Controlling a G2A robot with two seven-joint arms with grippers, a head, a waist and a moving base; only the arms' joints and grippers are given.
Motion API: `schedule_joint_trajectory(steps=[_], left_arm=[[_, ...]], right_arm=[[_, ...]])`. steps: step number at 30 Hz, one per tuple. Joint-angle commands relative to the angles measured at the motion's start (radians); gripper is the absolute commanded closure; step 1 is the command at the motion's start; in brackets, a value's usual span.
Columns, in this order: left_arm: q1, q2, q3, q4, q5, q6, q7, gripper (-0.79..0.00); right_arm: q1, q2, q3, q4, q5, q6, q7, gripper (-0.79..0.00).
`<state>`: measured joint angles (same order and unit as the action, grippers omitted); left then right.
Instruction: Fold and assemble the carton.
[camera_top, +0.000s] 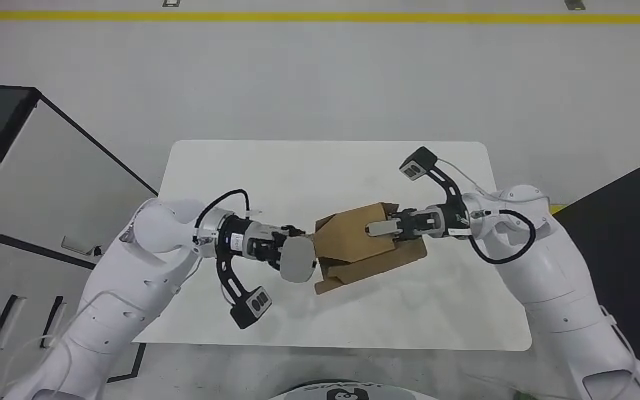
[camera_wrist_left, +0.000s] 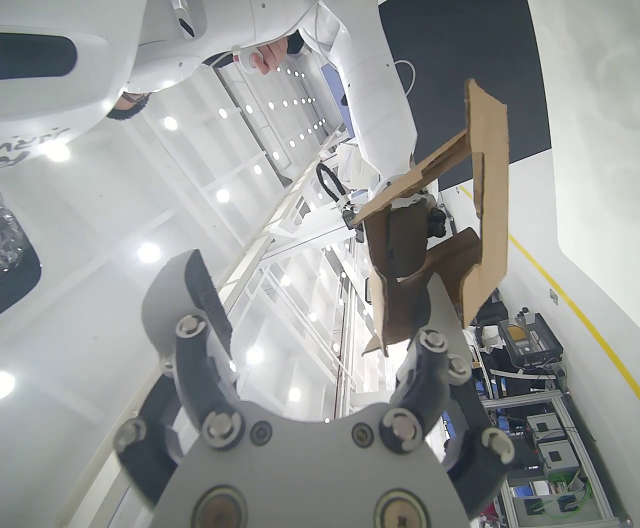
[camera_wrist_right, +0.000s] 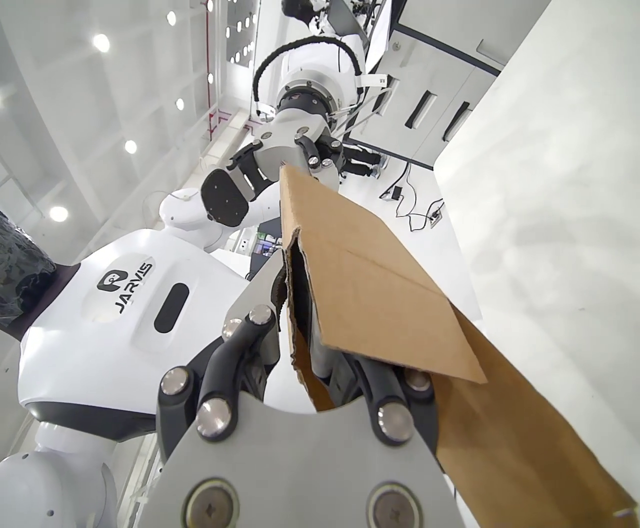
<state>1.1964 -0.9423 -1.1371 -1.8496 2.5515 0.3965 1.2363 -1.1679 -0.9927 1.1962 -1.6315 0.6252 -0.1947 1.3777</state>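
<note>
Carton: brown carton (camera_top: 365, 245) is hanging between the two grippers over the white table (camera_top: 300, 170), partly opened into a tube, its end flaps sticking out loose.
Right gripper: right gripper (camera_wrist_right: 295, 320) is clamping one carton wall, one finger lying outside the panel and the other inside the hollow, with the carton stretching away ahead of its fingertips.
Left gripper: left gripper (camera_wrist_left: 320, 285) is standing with its fingers spread wide and gripping nothing. The carton's open end is sitting just beyond its fingertips, and one finger (camera_wrist_left: 440, 300) is touching or almost touching a loose flap; which of the two cannot be told.
Progress: going by the half-open shape, only the squaring-up of the flat blank is looking under way. No flap is lying tucked or closed at the end facing the left fingers.
Remaining: folding the flaps in, locking the bottom and setting the carton upright are all looking ahead.
Table contact: the carton is not resting on the table.
</note>
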Motion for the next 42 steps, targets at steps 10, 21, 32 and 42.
schedule_joint_trajectory(steps=[10,21,32,42], left_arm=[[-0.017,-0.005,0.018,-0.002,-0.032,-0.003,0.001,-0.785],[-0.046,-0.014,0.052,-0.017,-0.028,-0.008,-0.008,-0.785],[-0.077,-0.022,0.074,-0.021,-0.008,-0.010,-0.022,-0.785],[-0.022,-0.001,-0.031,-0.048,0.024,-0.019,-0.023,-0.785]], right_arm=[[-0.013,0.004,0.002,-0.005,-0.059,0.006,-0.036,0.000],[-0.017,0.005,-0.009,-0.008,-0.094,0.025,-0.055,0.000],[-0.023,0.006,-0.015,-0.007,-0.090,0.026,-0.058,0.000],[-0.036,0.006,0.024,0.052,0.087,-0.007,0.011,0.000]])
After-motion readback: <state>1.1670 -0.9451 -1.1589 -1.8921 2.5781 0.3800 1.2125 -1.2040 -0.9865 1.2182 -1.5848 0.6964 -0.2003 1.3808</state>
